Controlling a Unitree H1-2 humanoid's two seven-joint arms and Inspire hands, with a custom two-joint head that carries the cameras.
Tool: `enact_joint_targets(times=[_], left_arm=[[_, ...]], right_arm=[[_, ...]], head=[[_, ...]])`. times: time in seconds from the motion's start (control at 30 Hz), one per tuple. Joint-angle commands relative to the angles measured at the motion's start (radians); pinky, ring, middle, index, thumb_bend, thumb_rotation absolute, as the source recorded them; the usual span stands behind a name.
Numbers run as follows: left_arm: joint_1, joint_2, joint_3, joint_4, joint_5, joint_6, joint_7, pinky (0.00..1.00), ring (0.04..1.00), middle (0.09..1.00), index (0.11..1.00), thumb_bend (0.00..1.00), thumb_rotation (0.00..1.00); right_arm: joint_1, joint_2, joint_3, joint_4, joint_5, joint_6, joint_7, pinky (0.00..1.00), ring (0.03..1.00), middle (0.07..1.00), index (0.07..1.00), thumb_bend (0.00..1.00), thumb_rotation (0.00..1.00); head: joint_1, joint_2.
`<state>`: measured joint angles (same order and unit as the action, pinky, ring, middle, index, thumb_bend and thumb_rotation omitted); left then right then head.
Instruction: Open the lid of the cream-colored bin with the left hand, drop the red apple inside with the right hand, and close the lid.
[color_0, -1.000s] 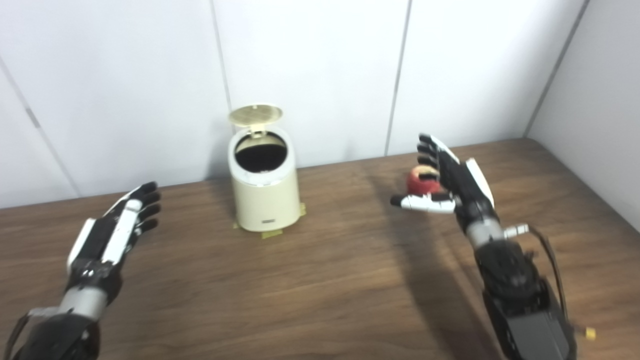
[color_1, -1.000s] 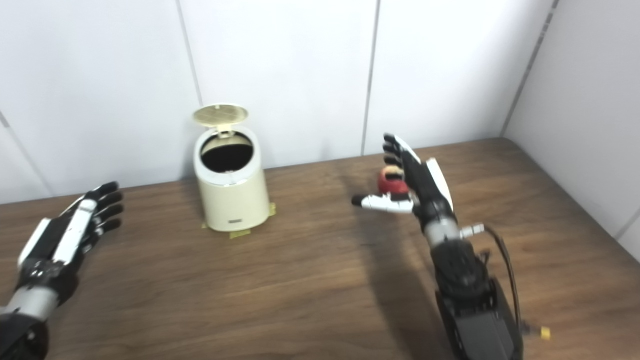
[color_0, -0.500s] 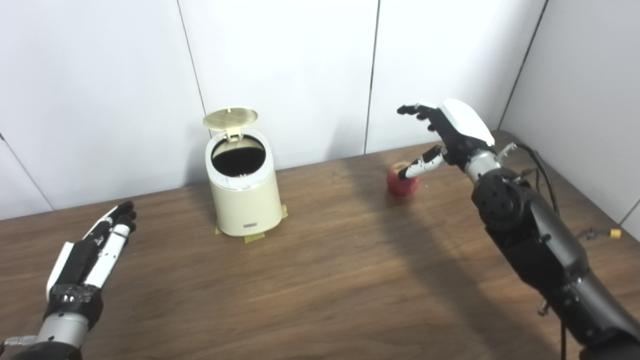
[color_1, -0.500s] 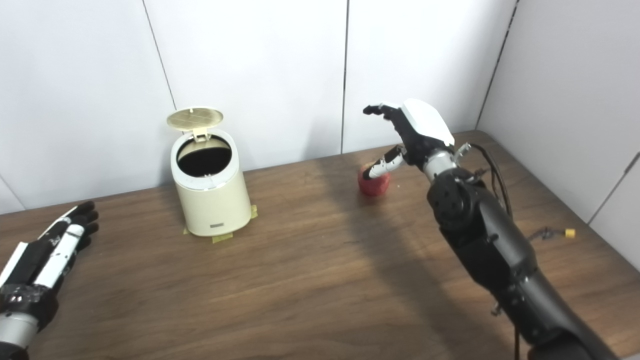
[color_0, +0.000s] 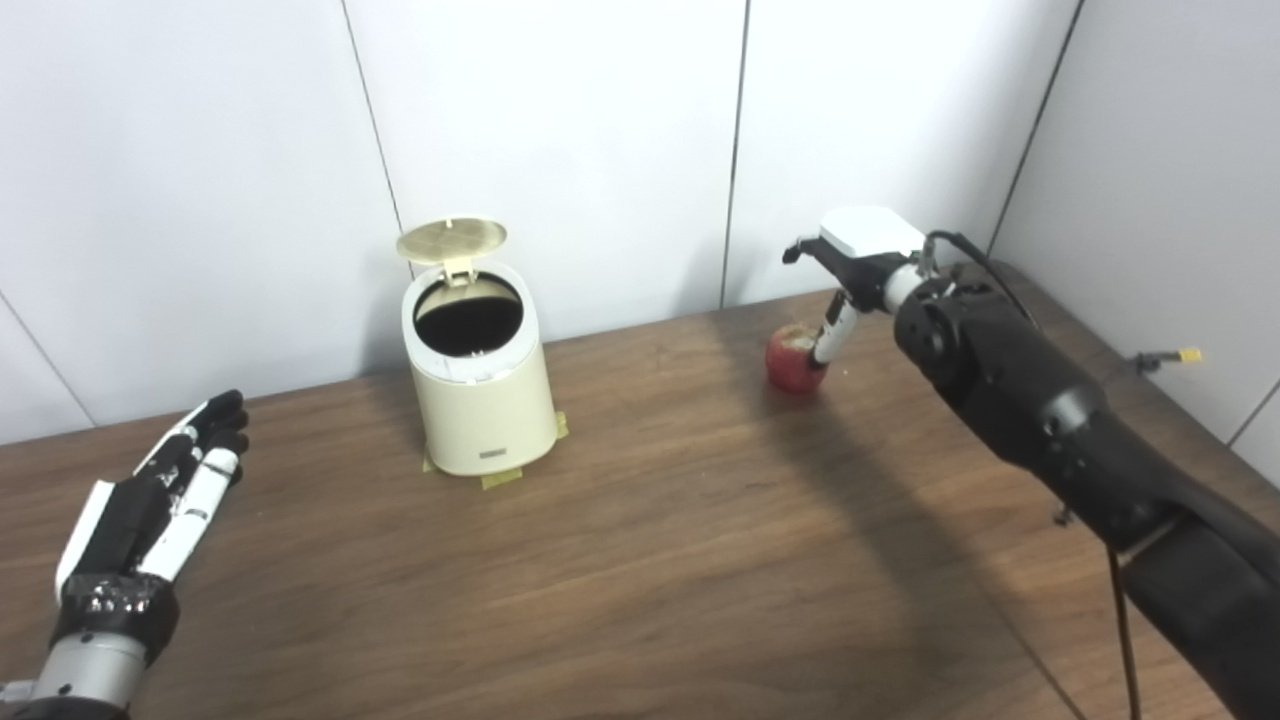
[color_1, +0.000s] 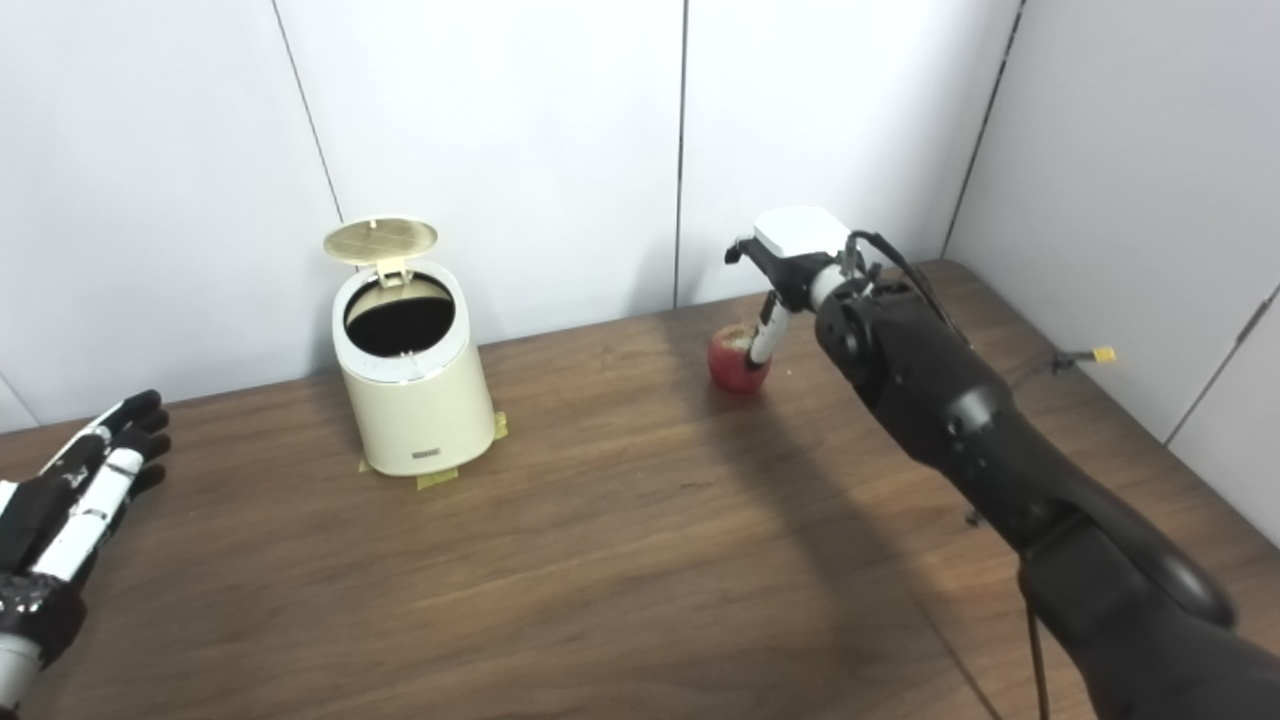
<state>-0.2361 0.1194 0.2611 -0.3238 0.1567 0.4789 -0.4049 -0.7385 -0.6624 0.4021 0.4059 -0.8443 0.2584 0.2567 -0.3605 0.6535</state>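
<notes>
Already the lid (color_0: 451, 238) stands open; right hand (color_0: 850, 262), fingers spread, hovers over the apple (color_0: 793, 362) to grasp; left hand (color_0: 150, 510) waits open.

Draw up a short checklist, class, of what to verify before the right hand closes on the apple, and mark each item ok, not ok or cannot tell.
1. Bin lid open: ok, it stands up behind the mouth.
2. Cream bin upright on the table: ok.
3. Red apple resting on the table, free to take: ok.
4. Right hand placed over the apple: ok, it is above, one of its fingers reaching down the apple's side.
5. Apple gripped: not ok, the hand is open.
6. Left hand out of the way: ok, open, far left of the bin.
</notes>
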Motion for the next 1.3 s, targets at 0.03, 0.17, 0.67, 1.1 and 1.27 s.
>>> enact_joint_targets(times=[0.03, 0.17, 0.67, 1.1, 1.27], left_arm=[[-0.040, 0.028, 0.007, -0.018, -0.046, -0.009, -0.001, 0.92, 0.924, 0.923, 0.906, 0.26, 0.63], [-0.046, 0.061, 0.000, -0.010, -0.064, -0.009, 0.014, 0.89, 0.902, 0.911, 0.905, 0.30, 0.68], [-0.031, 0.084, -0.027, -0.032, -0.105, -0.009, 0.055, 0.87, 0.885, 0.898, 0.898, 0.29, 0.63], [-0.031, 0.091, -0.042, -0.032, -0.051, -0.009, 0.026, 0.88, 0.894, 0.907, 0.911, 0.24, 0.31], [-0.039, 0.085, -0.030, -0.036, -0.004, -0.009, -0.005, 0.85, 0.886, 0.901, 0.914, 0.24, 0.22]], right_arm=[[-0.095, -0.013, 0.000, 0.038, -0.028, -0.035, -0.019, 0.79, 0.899, 0.864, 0.821, 0.99, 0.20], [-0.116, -0.006, 0.000, 0.081, -0.025, -0.045, -0.010, 0.80, 0.895, 0.870, 0.826, 1.00, 0.18], [-0.066, 0.017, -0.037, 0.065, 0.050, -0.040, 0.039, 0.76, 0.904, 0.870, 0.821, 1.00, 0.16], [0.003, 0.087, -0.173, 0.115, 0.220, -0.002, -0.011, 0.75, 0.840, 0.860, 0.807, 1.00, 0.12], [0.012, 0.082, -0.159, 0.104, 0.213, 0.019, 0.002, 0.75, 0.855, 0.874, 0.815, 0.98, 0.13]], head=[[0.002, 0.001], [0.005, 0.002], [0.007, 0.006], [0.021, 0.016], [0.018, 0.020]])
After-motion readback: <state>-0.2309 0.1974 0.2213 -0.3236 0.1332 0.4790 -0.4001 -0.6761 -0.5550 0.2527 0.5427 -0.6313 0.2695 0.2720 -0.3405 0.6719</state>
